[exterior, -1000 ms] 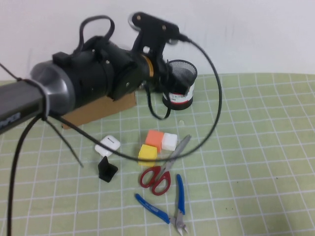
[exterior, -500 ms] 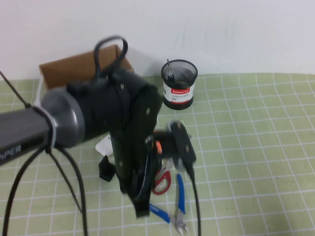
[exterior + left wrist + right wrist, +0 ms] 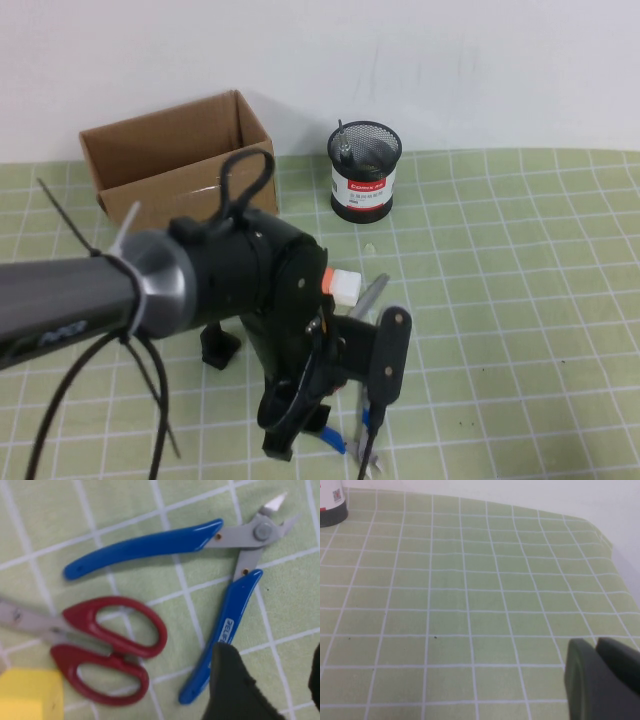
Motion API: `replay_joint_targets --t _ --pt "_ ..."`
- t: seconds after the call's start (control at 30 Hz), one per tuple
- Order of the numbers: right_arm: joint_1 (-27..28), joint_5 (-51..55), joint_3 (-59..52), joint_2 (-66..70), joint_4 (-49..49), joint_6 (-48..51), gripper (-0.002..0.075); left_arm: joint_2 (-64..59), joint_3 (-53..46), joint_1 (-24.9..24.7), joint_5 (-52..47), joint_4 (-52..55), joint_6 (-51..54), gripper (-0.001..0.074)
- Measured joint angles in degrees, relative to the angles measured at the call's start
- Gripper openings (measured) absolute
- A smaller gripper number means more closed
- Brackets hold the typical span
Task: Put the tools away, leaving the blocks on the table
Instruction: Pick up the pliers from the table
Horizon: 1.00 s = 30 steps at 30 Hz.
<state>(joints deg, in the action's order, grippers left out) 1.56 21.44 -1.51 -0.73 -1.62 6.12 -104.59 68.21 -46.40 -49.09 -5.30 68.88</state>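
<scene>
Green gridded table mat. Left gripper hovers jaws apart over blue-handled steel pliers, which lie beside red-handled scissors. Pliers: rigid, moderately heavy, handles slick; grasp one handle midway. Right gripper: shut, empty.

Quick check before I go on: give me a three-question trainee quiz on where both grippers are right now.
1. True or false: the left gripper is shut on the red-handled scissors.
2. Which thing is closest to the left gripper in its wrist view? A. red-handled scissors B. blue-handled pliers C. yellow block
3. Fill in: the right gripper is shut and hangs over bare ___, with no tools near it.

Key:
1. False. The left gripper is open and empty, low over the tools.
2. B. One pliers handle runs right up to it.
3. Mat.
</scene>
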Motion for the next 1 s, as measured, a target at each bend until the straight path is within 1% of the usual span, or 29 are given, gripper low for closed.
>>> replay_joint_targets --t 0.13,0.3,0.53,0.63,0.83,0.93,1.0 --pt "0.0 0.0 0.0 0.0 0.0 0.0 -0.001 -2.98 0.0 0.0 0.35 0.1 4.19 0.0318" --pt "0.0 0.0 0.0 0.0 0.0 0.0 -0.001 -6.36 0.0 0.0 1.12 0.1 7.97 0.0321" --pt "0.0 0.0 0.0 0.0 0.0 0.0 -0.001 -9.8 0.0 0.22 3.85 1.13 9.53 0.0314" --pt "0.0 0.0 0.0 0.0 0.0 0.0 -0.001 -10.14 0.0 0.22 5.3 1.98 9.61 0.0262" --pt "0.0 0.0 0.0 0.0 0.0 0.0 -0.001 -9.76 -1.35 0.22 6.98 2.17 9.36 0.0079" --pt "0.0 0.0 0.0 0.0 0.0 0.0 -0.001 -9.16 -1.89 0.34 6.86 0.02 8.26 0.0073" --pt "0.0 0.0 0.0 0.0 0.0 0.0 -0.001 -7.92 -2.4 0.34 6.18 -4.0 6.69 0.0073"
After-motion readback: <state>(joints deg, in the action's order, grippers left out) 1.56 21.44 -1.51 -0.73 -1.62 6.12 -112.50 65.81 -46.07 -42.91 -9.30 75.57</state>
